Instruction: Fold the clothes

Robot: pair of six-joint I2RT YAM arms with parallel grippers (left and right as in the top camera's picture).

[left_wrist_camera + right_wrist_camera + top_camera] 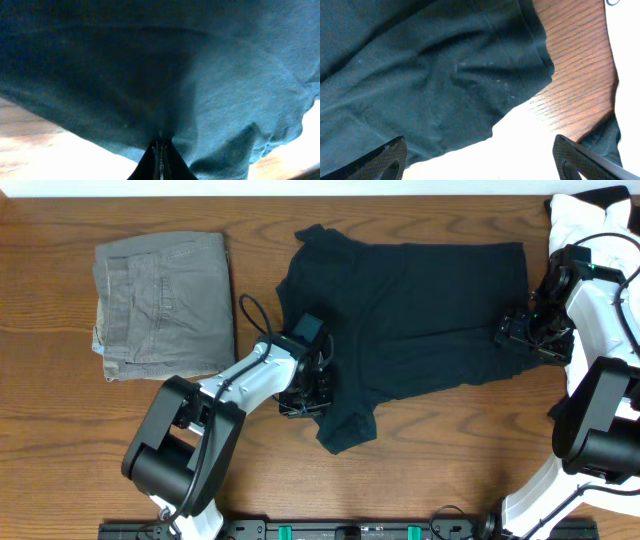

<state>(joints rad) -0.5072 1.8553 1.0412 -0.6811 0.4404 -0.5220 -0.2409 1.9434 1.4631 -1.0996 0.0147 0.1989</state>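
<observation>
The clothes, a black short-sleeved T-shirt [420, 310], lie spread flat across the middle of the wooden table, with one sleeve [345, 425] reaching toward the front edge. My left gripper [305, 395] is at that sleeve's left side. In the left wrist view it [161, 149] is shut, and the dark fabric [150, 75] bunches into its tips. My right gripper [517, 332] sits at the shirt's right hem corner. Its fingers [392, 157] stand wide open, the hem corner [520, 85] lies just ahead of them, and nothing is between them.
Folded grey-green trousers [165, 305] lie at the left of the table. A white garment [585, 215] is bunched at the back right corner, close behind the right arm. Bare wood [450, 440] shows along the front.
</observation>
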